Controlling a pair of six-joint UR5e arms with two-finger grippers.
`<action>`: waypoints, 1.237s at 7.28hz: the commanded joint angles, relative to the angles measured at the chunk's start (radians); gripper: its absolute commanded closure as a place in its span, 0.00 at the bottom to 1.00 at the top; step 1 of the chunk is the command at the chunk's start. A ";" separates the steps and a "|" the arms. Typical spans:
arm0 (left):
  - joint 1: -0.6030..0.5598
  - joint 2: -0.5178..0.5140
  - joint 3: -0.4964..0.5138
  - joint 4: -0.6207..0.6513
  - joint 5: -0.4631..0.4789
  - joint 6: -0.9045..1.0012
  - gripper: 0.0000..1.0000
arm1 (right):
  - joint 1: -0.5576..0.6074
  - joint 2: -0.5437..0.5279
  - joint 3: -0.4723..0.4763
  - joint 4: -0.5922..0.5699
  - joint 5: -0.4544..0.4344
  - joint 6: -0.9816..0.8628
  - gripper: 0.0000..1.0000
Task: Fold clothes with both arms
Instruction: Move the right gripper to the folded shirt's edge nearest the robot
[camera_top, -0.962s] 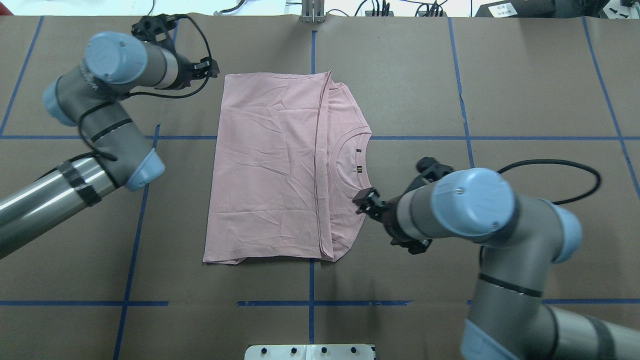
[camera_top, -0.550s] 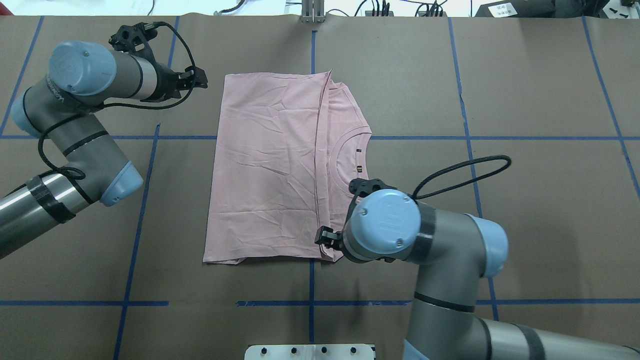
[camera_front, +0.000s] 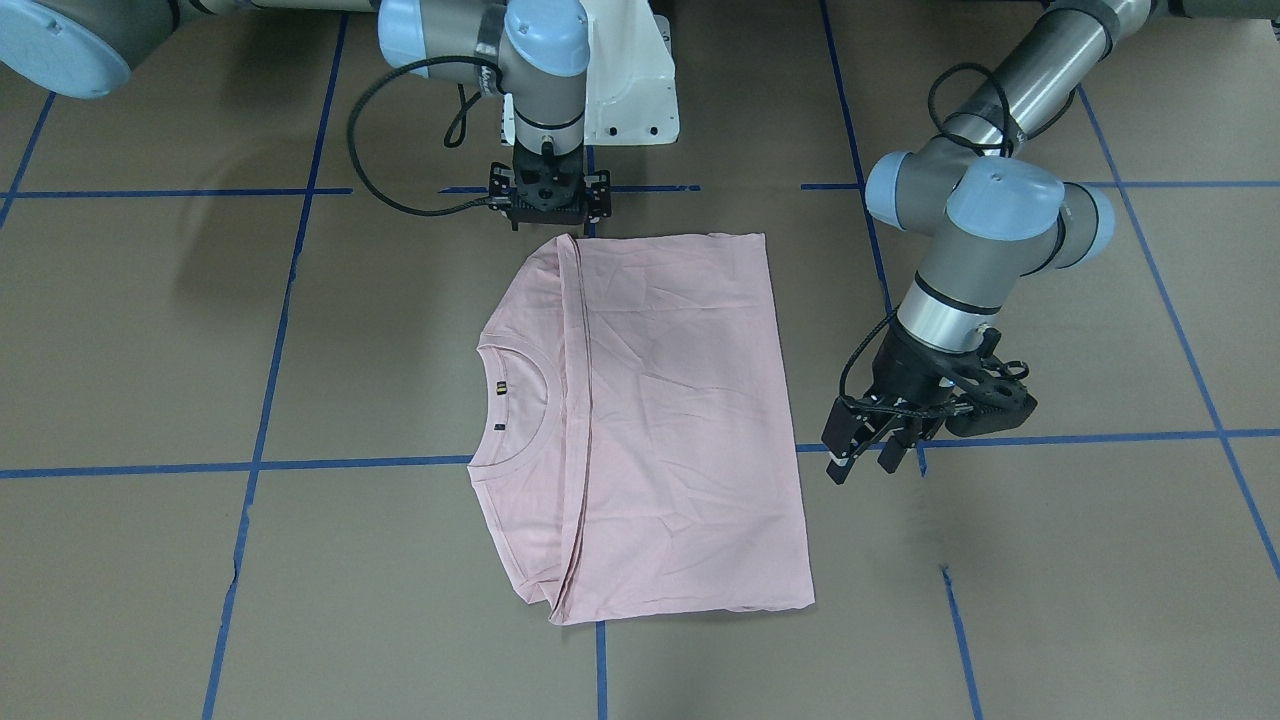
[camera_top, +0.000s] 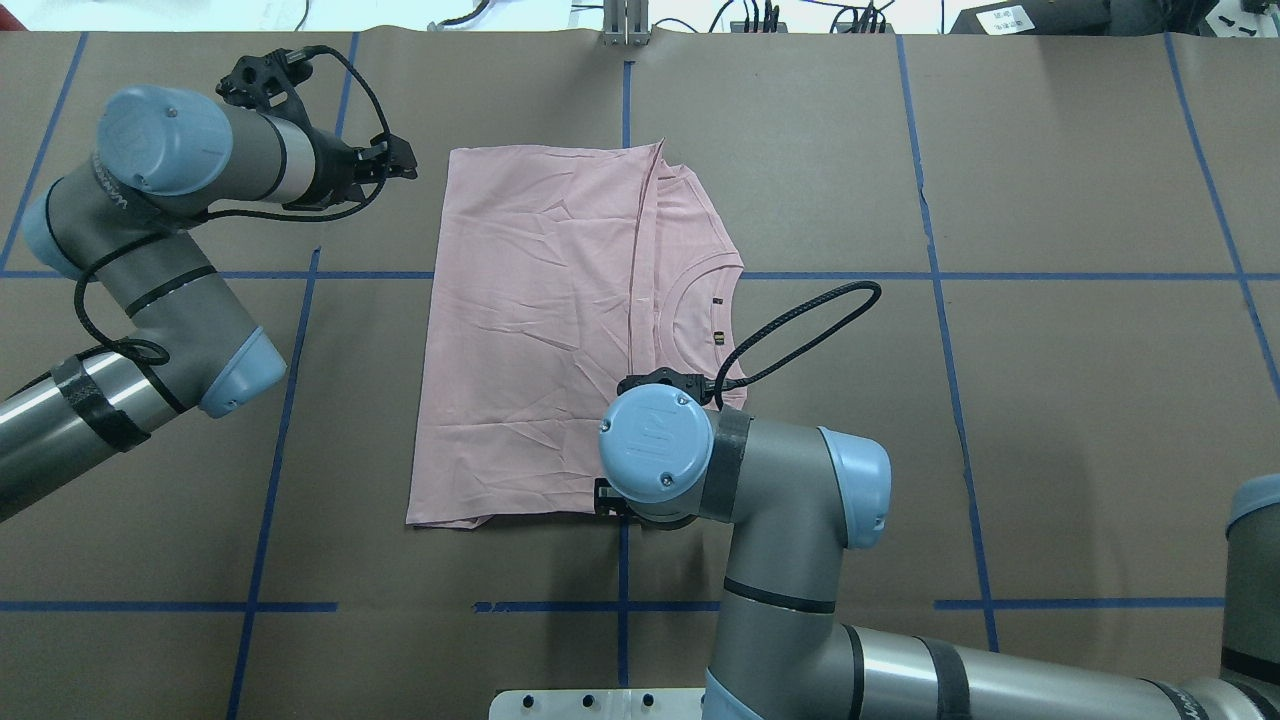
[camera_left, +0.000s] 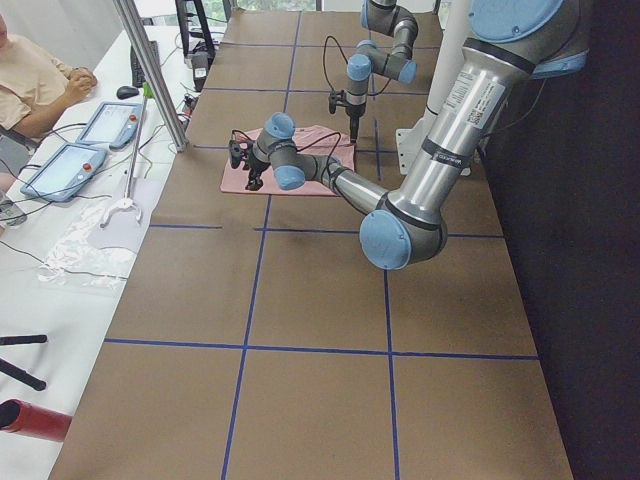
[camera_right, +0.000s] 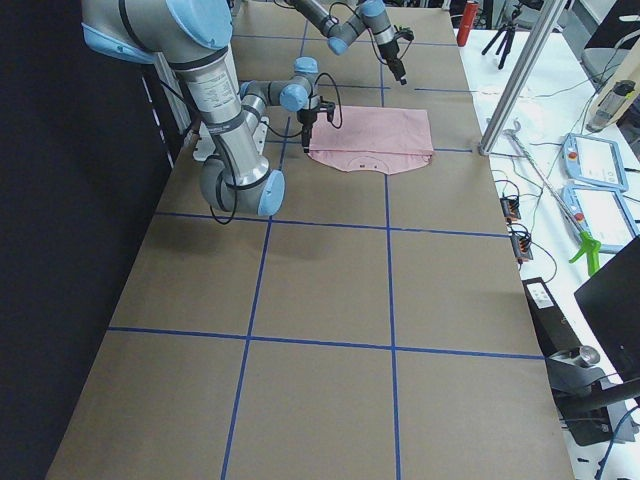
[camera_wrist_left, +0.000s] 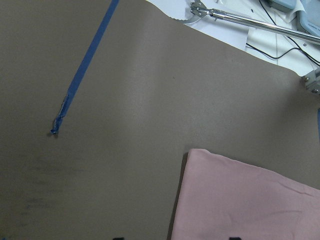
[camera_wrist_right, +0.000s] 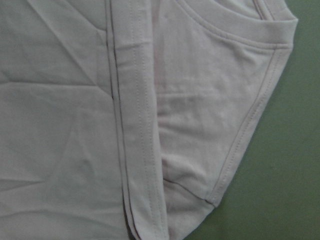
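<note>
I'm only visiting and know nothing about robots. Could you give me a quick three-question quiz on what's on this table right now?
1. True or false: the left tool is clamped on the pink T-shirt.
2. Which part of the T-shirt shows beside the folded-over layer? A) a hood B) the round neckline C) a row of buttons
3. Fill in: the brown table is marked with ____ tape lines.

Key
1. False. The left tool is open and sits over bare table beside the T-shirt.
2. B.
3. Blue.
</note>
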 joint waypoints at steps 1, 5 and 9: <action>0.005 0.000 0.008 0.000 0.000 -0.004 0.24 | -0.002 0.026 -0.053 -0.011 -0.001 -0.040 0.00; 0.010 -0.001 0.002 0.000 -0.002 -0.002 0.24 | 0.001 0.034 -0.067 -0.084 -0.005 -0.094 0.00; 0.010 -0.001 -0.001 0.000 -0.002 -0.002 0.24 | 0.047 -0.172 0.191 -0.255 -0.002 -0.192 0.00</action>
